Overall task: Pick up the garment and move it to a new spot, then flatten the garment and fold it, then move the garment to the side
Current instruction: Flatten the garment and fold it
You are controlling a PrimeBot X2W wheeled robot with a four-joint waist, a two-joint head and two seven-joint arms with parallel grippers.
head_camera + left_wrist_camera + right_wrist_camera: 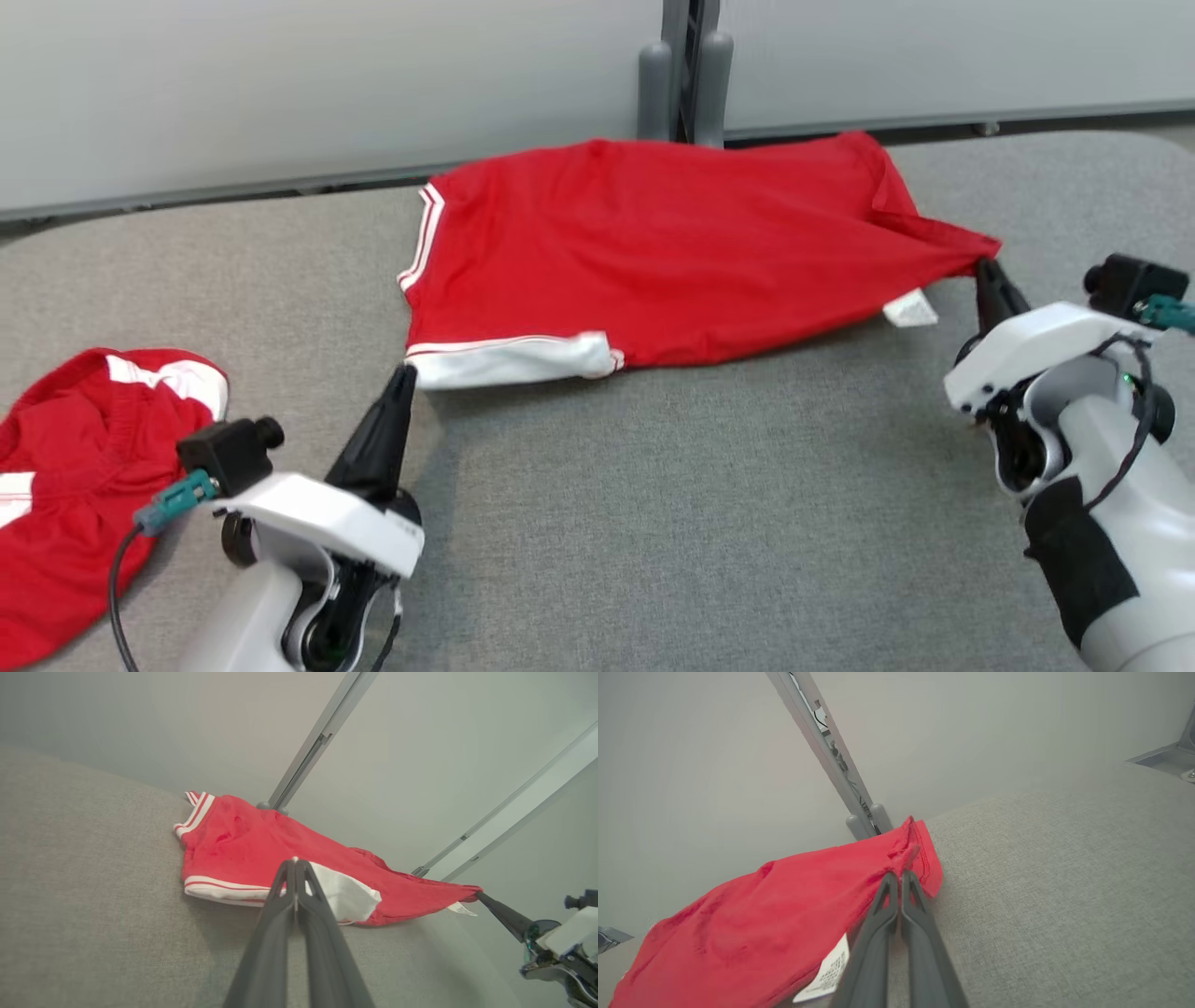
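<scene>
**A:** Where does the job stand?

**B:** The red fabric garment with white striped hems (653, 252) is in the upper middle of the head view. It is spread wide and held up off the grey cloth-covered tabletop (700, 485). I'd judge the move to a new spot done and flattening the step in hand.

**A:** And the tools?

**B:** The right tool (985, 266), at the right of the frame, has its fingers pressed together on the garment's right corner. The cloth draws out to a taut point there, with a white label (910, 308) just beside it. The left tool (406, 371), lower left of centre, is closed narrow too, its tip touching the white hem corner. Whether it actually pinches that hem, I cannot tell.

**A:** What's left?

**B:** Ripples near the right edge and a turned-over bit of white hem along the lower edge want smoothing. No fold is made yet, and the garment hasn't gone to the side. A crumpled red-and-white garment (84, 448) lies at the lower left edge, well apart.
</scene>
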